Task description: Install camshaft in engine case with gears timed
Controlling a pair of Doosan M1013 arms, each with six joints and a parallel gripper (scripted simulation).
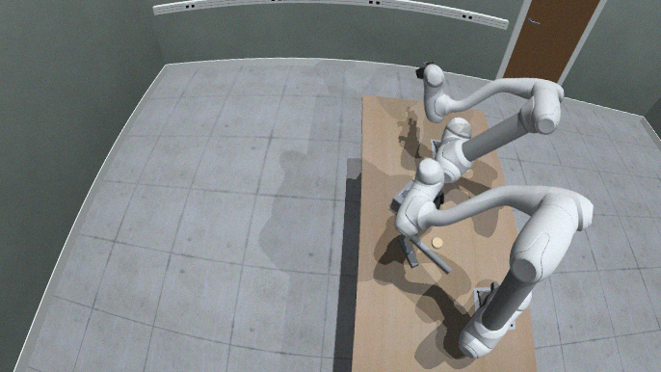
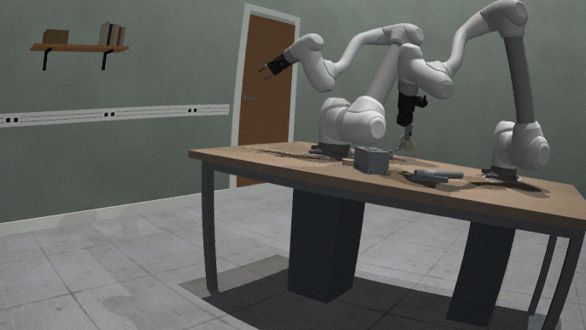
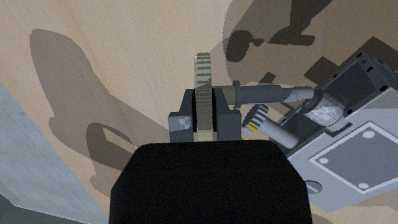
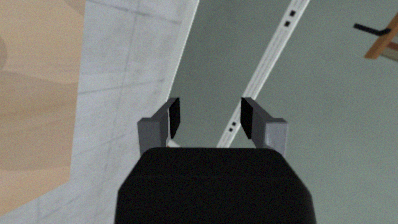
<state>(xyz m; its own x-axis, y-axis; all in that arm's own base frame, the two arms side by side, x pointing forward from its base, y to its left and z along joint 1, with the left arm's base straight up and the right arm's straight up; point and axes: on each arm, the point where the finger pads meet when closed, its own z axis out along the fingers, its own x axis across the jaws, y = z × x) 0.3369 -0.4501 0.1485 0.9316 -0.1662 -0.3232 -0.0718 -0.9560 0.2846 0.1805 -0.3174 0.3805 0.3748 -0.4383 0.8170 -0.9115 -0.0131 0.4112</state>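
Note:
My left gripper (image 2: 408, 133) (image 3: 203, 101) is shut on the camshaft's big gear (image 3: 202, 67). The camshaft's grey shaft (image 3: 260, 95) (image 2: 399, 148) points sideways towards the front of the engine case (image 1: 399, 199) (image 2: 371, 161) (image 3: 325, 177). The shaft's tip lies close to or over a round opening there; whether it is inside I cannot tell. The small crank gear (image 3: 256, 118) sticks out beside the shaft, with a yellow mark. The case stands upright. The big gear's marks are not clear. My right gripper (image 2: 262, 74) (image 4: 210, 110) is open and empty, high off the table's end.
A grey rod (image 1: 434, 255) (image 2: 440, 177) and a flat grey bar (image 1: 409, 252) (image 2: 429, 179) lie on the table (image 1: 385, 328) (image 2: 273, 163), away from the case. A pale round disc (image 1: 436, 242) lies near the rod. The pale big gear shows beside the case.

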